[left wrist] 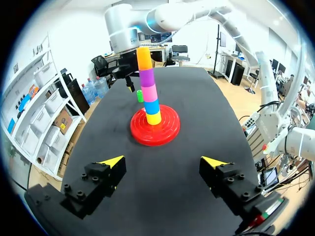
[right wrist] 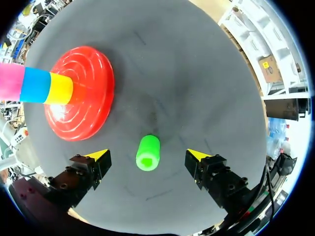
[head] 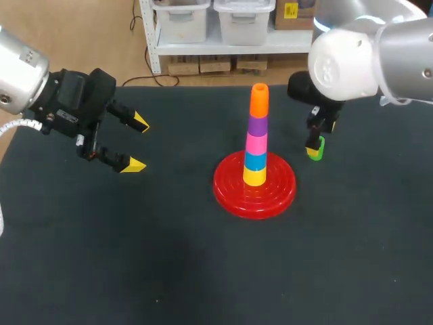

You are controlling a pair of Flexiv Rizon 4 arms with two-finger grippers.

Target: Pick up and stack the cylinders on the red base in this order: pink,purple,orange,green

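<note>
Green cylinder stands on the counter right of the base. Right wrist view shows it whole, untouched inside the released right claw; head view half hides it. Short, hollow-topped. Left claw released.

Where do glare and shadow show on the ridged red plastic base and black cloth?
Head view: pale glints on the ridged red plastic base. Right wrist view: glare on that base; soft shadow on the black cloth ahead of the green cylinder.
</note>
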